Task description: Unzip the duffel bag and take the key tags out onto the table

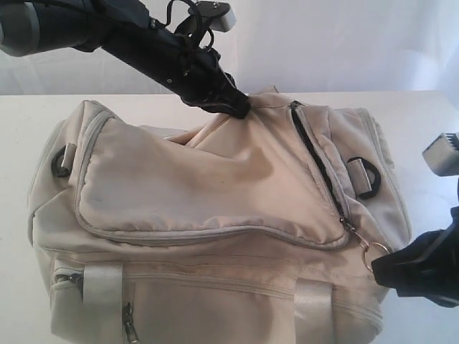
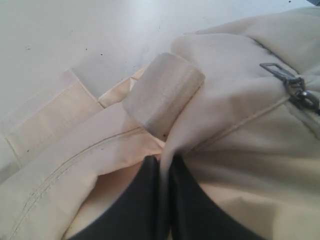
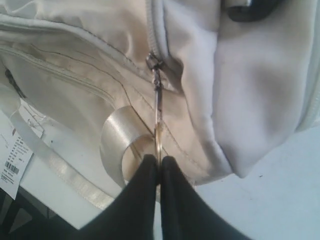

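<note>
The beige duffel bag (image 1: 193, 186) lies on the white table (image 1: 21, 129). My left gripper (image 1: 240, 107) is at the bag's top rear, shut on a fold of its fabric (image 2: 170, 145) beside a rolled webbing strap (image 2: 162, 95). My right gripper (image 1: 380, 264) is at the bag's front right corner, shut on the metal ring (image 3: 158, 142) of the zipper pull (image 3: 154, 64). The same ring (image 1: 378, 250) shows in the exterior view. The zipper (image 1: 315, 158) along the right side gapes, showing dark lining. The key tags are hidden.
A black D-ring (image 1: 369, 175) sits on the bag's right end and another (image 1: 59, 166) on its left end. A second zipper pull (image 2: 292, 85) lies near the left gripper. A barcode tag (image 3: 12, 160) and pale straps (image 3: 60, 167) hang at the bag's front.
</note>
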Controlling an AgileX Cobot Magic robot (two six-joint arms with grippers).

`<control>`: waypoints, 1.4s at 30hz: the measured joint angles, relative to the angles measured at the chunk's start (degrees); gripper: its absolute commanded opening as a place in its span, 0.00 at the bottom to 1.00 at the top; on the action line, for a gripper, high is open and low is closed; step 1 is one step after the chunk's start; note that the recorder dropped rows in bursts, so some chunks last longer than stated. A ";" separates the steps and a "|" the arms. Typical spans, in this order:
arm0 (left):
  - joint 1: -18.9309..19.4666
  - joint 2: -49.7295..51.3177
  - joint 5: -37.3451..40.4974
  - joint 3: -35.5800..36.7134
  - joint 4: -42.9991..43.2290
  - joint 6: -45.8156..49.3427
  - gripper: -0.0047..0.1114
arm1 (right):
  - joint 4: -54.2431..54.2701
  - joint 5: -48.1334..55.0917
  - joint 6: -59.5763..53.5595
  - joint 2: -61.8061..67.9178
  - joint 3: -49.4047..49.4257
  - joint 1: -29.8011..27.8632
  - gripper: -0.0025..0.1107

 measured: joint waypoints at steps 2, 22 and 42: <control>0.00 0.15 0.13 -0.10 0.00 0.00 0.04 | 0.00 0.25 0.00 0.00 0.00 0.00 0.02; 0.55 2.36 0.57 -0.19 0.22 -0.13 0.16 | 5.94 -5.26 -4.23 -0.25 5.86 0.00 0.02; 2.01 -15.03 17.54 13.89 -4.17 8.72 0.52 | -0.11 0.18 -2.16 -0.12 -9.51 0.00 0.49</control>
